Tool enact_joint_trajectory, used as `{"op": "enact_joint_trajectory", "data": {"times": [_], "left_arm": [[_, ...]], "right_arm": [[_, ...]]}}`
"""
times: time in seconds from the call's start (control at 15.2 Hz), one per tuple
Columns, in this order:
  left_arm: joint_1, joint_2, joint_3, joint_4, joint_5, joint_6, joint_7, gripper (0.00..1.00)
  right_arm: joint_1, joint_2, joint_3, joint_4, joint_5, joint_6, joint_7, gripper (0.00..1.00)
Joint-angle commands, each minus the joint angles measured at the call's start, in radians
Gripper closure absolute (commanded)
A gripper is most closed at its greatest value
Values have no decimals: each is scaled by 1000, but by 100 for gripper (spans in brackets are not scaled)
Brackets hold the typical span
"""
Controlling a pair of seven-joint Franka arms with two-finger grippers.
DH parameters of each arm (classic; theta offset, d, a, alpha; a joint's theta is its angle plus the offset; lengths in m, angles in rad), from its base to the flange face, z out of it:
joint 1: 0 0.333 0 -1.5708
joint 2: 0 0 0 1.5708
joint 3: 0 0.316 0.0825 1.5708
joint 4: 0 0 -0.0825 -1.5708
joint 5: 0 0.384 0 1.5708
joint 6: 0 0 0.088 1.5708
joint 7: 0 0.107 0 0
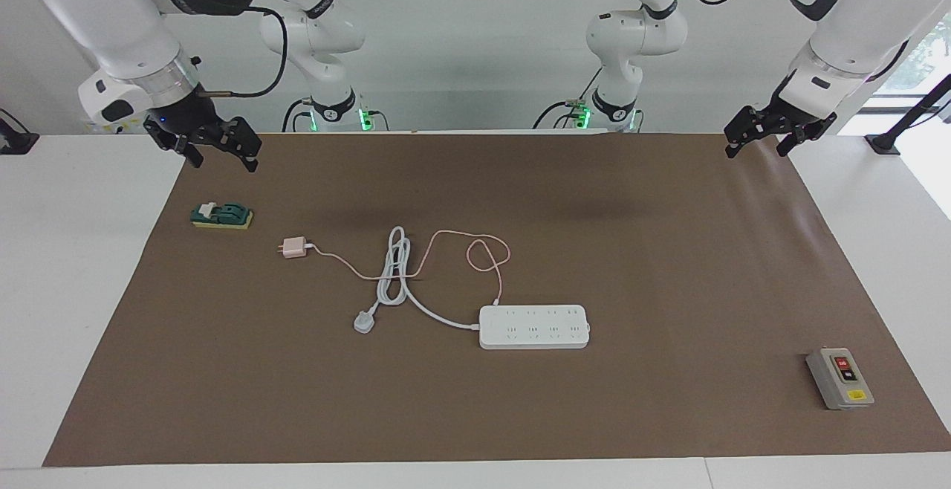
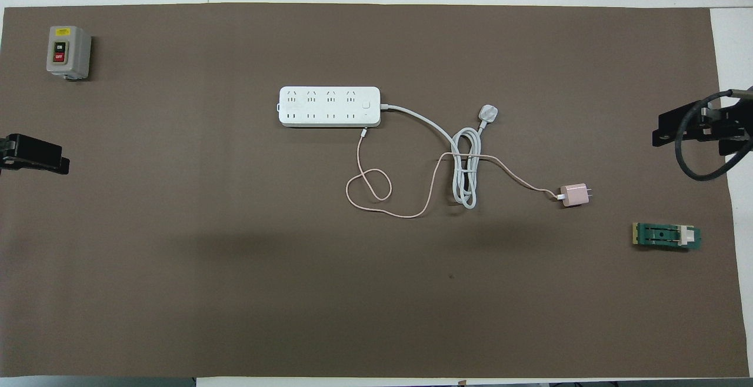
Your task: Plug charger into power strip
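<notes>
The charger, a small pale pink cube, lies on its side on the brown mat, toward the right arm's end. Its thin pink cable crosses a coiled white cord and loops toward the power strip. That long white block lies flat near the mat's middle, sockets up, farther from the robots than the charger. My right gripper hangs open over the mat's edge at its own end, holding nothing. Over the other end's edge, my left gripper is open and holds nothing.
The strip's thick white cord lies coiled between strip and charger and ends in a white plug. A grey box with red and black buttons sits at the left arm's end. A small green block lies on the robots' side of the right gripper.
</notes>
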Motion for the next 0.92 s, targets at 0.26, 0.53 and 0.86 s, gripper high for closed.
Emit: {"op": "enact_joint_trajectory", "data": {"times": [0.26,0.53,0.86], "left_arm": [[-2,-15,2,-19,17,-3,1,0],[0,-15,2,-19,17,-3,0,0],[-2,-15,2,-19,17,-3,0,0]], "right_arm": [[-3,-1,4,-7,6,12,-6,0],[-9,-9,2,-29,2,9,-12,0],[-2,-13,4,-36,14,11,2,0]]}}
